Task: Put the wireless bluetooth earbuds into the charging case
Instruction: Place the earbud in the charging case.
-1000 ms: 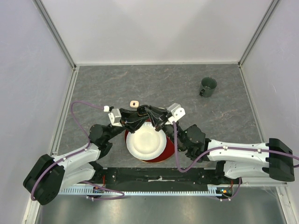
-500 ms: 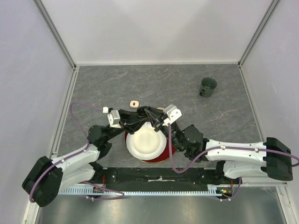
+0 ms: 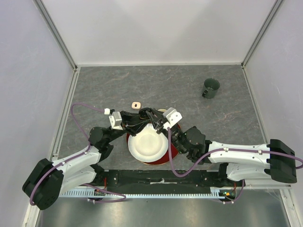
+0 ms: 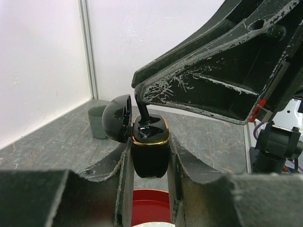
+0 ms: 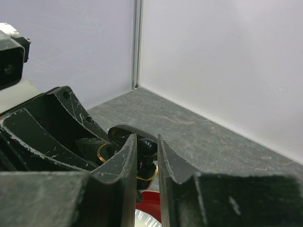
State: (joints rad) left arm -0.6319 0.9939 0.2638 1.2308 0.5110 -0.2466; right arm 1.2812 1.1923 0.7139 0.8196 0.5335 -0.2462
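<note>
My left gripper (image 3: pixel 147 117) is shut on the black charging case (image 4: pixel 150 147), which has a gold rim. It holds the case upright above the plates with the lid (image 4: pixel 117 118) swung open to the left. My right gripper (image 3: pixel 156 120) meets it from the right and is shut on a black earbud (image 5: pixel 148 147). The earbud's stem (image 4: pixel 141 111) points down into the case's open top. In the right wrist view the case (image 5: pixel 105 152) sits just behind my fingers (image 5: pixel 127 158). The other earbuds are out of view.
A white plate (image 3: pixel 146 144) lies in a red dish (image 3: pixel 171 152) directly under both grippers. A small pale object (image 3: pixel 136 104) lies on the grey table just beyond them. A dark green cup (image 3: pixel 211 88) stands at the far right, also in the left wrist view (image 4: pixel 98 121).
My right gripper has moved a little left and nearer, bringing the black earbud onto the open case. My left gripper has held the case almost still.
</note>
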